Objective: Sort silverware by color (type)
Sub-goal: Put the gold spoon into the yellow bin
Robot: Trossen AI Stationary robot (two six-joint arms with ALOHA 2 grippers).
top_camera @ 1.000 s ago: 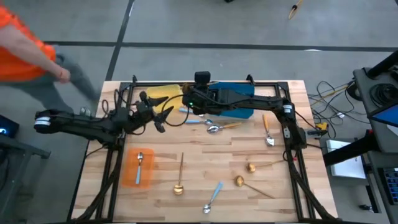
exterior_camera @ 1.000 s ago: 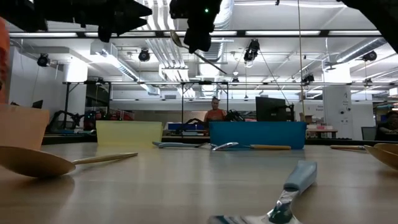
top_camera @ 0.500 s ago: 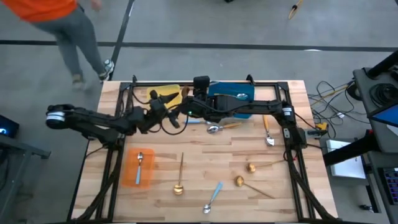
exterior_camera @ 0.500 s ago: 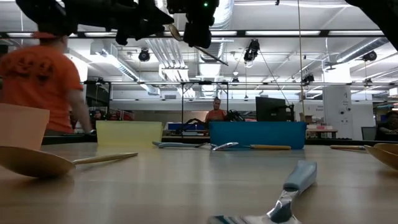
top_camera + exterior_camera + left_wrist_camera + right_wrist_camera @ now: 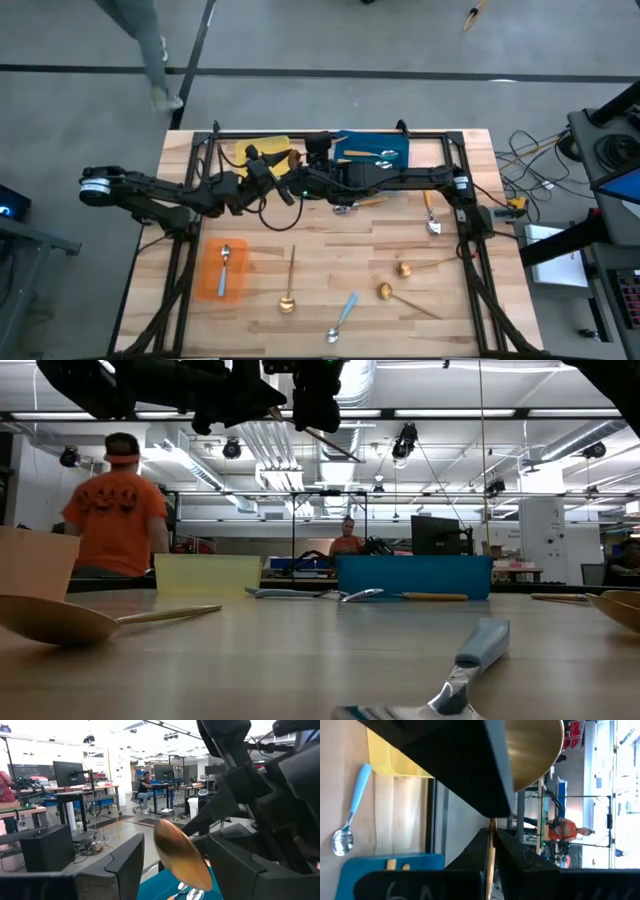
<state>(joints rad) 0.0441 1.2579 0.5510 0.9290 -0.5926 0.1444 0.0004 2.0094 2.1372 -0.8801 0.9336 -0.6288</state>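
Person point(image 5: 150, 40) in orange top, beside table's L edge 1 s ago, is now past the far L corner, back turned in low view. L arm has swung inward: left gripper point(image 5: 276, 165) now sits over the far-centre of the table point(image 5: 320, 250) by the yellow tray point(image 5: 258, 148), closer to the R arm than before. Its fingers point(image 5: 125, 865) are spread wide, gripping nothing, w/ the bowl of the gold spoon point(image 5: 181, 855) between them; contact can't be told. Orange tray point(image 5: 222, 275) near L front holds one silver-bowled spoon point(image 5: 226, 255), unchanged. Right gripper point(image 5: 491, 845), meeting the L one mid-air, is clamped on the gold spoon's thin handle, spoon held well above the table. Blue tray point(image 5: 375, 150) just R of it has spoons inside. On the wood, all as before: a gold one point(image 5: 289, 283), blue-handled spoon point(image 5: 343, 315), two more gold point(image 5: 400, 268), orange-handled spoon point(image 5: 430, 212) far R.
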